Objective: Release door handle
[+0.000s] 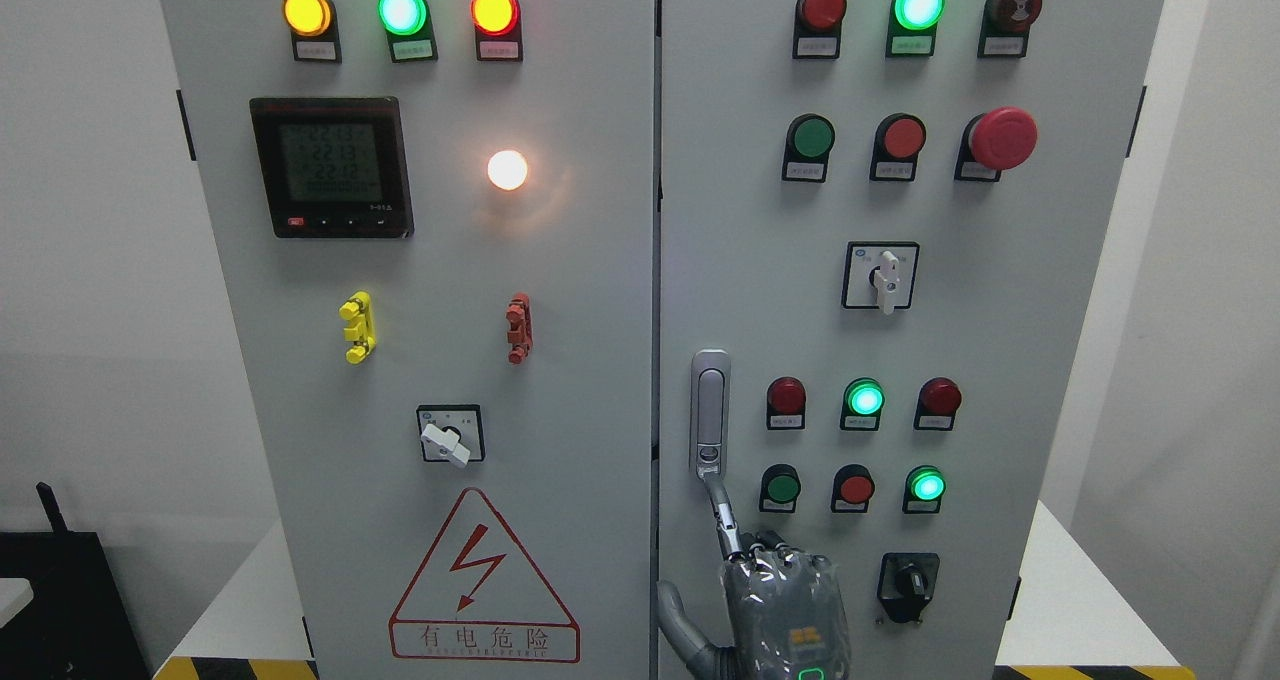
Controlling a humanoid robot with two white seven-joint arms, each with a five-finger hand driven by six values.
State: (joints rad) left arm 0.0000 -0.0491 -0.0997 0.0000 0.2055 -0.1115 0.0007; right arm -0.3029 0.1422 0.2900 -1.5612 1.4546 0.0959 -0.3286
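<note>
White platform [1075, 600]: bears grey two-door electrical cabinet [560, 290], standing upright across its middle. Yellow-and-black hazard striping [235, 668] along the near edge, left and right. Black box [60, 600] far left, apparently beside the platform rather than on it.

My hand [785, 600] shows grey plastic under a crinkled clear film (glossy where light catches), its index finger [722, 516] bare jointed metal. The door handle [710, 412] looks satin silver metal. The cabinet door [900, 340] is smooth, matt grey-painted sheet.
</note>
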